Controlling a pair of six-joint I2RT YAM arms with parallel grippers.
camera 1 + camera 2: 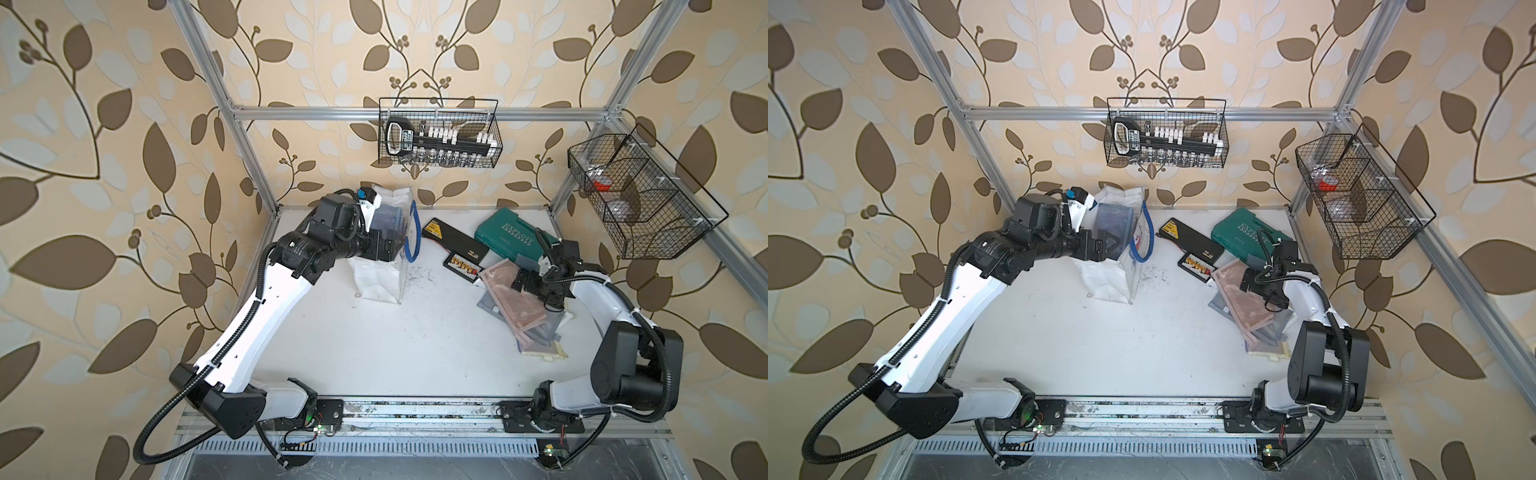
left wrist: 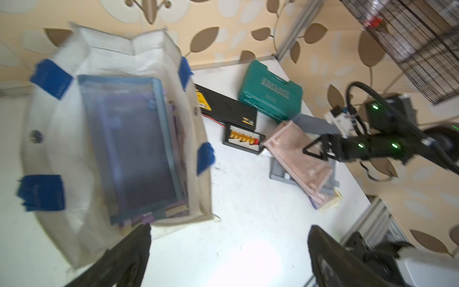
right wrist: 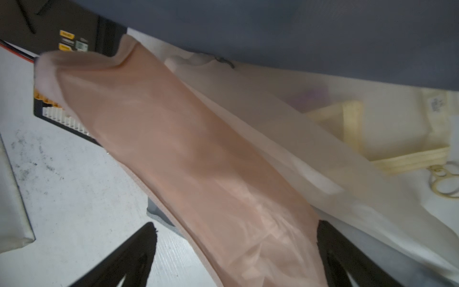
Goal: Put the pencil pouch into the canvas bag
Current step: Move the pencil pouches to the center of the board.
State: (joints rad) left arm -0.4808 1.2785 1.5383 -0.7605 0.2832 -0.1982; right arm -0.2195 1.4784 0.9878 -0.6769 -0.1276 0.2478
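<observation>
We are seeing the left gripper point(image 2: 229, 233) spread wide and holding nothing. Its two black fingers point(image 2: 134, 248) are hanging just over the near rim of the upright white fabric canvas bag point(image 1: 376, 276) with blue strap handles point(image 2: 51, 78). Just ahead of those fingers, the translucent blue mesh pencil pouch point(image 2: 134, 144) is lying inside the bag's mouth, free of any grip. Its long axis is running straight away from the gripper toward the back wall, with one short end near a fingertip and its broad face turned up. Further right, between the two grippers, a flat black case point(image 1: 453, 239) and a green plastic tool case point(image 1: 509, 237) are resting on the white table point(image 1: 415, 345). The right gripper point(image 3: 234, 248) is also gaping open, with one finger on either side of a pink translucent pouch point(image 3: 186, 149) lying atop a pile.
</observation>
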